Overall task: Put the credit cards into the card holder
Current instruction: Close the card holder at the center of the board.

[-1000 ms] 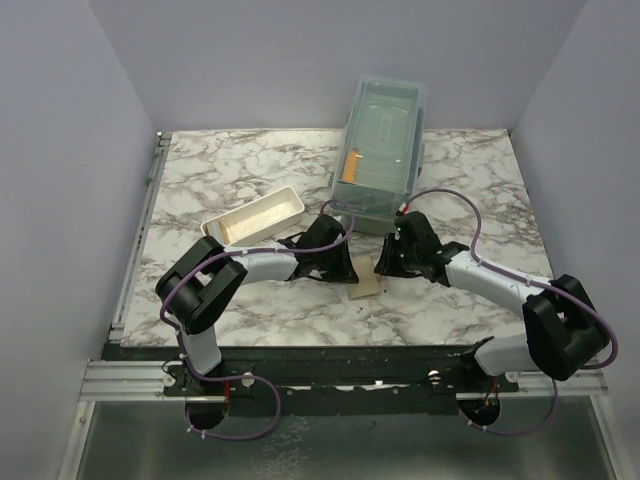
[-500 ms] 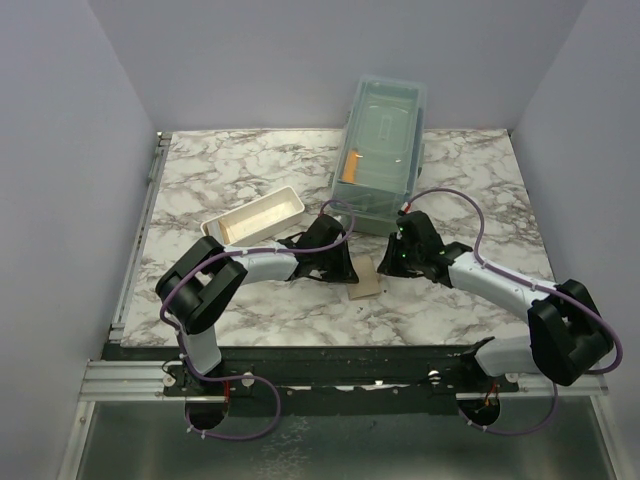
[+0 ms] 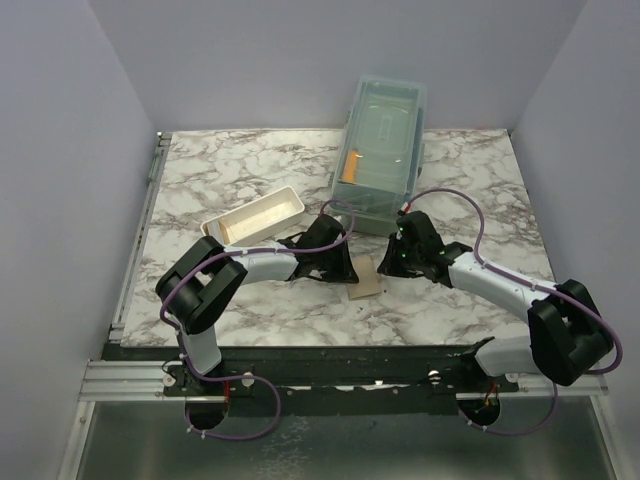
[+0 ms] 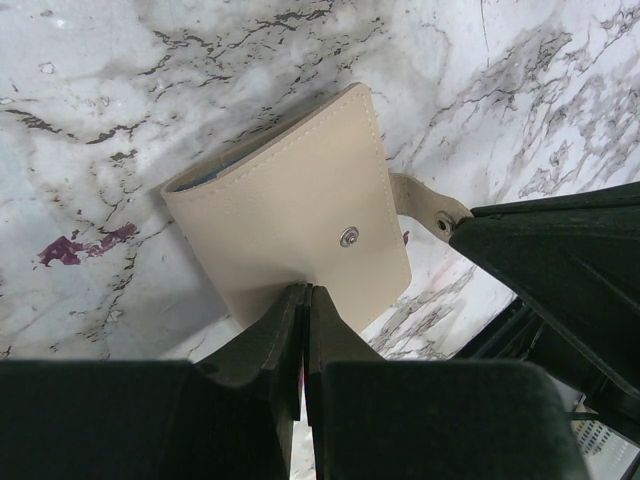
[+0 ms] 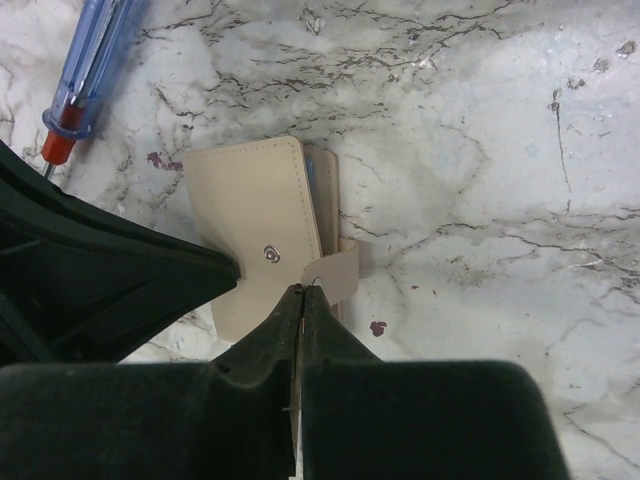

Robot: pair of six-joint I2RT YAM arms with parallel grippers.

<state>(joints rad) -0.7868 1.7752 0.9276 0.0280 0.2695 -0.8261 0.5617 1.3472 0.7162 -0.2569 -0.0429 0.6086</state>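
Observation:
The card holder (image 3: 365, 281) is a tan folded wallet (image 4: 290, 220) lying flat on the marble between my two grippers, with blue lining at its open edge. My left gripper (image 4: 305, 290) is shut, and its tips rest on the near edge of the cover. My right gripper (image 5: 303, 290) is shut on the card holder's snap strap (image 5: 338, 272), which curls up into its tips. In the top view the left gripper (image 3: 347, 268) and the right gripper (image 3: 385, 266) flank the holder. No credit cards show plainly.
A red-and-blue-handled screwdriver (image 5: 88, 75) lies on the marble just beyond the holder. A large clear lidded box (image 3: 383, 140) stands at the back with an orange item inside. A white tray (image 3: 256, 211) sits left of it, behind my left arm.
My right gripper has closed its jaws onto the strap. The left arm and the holder have stayed put.

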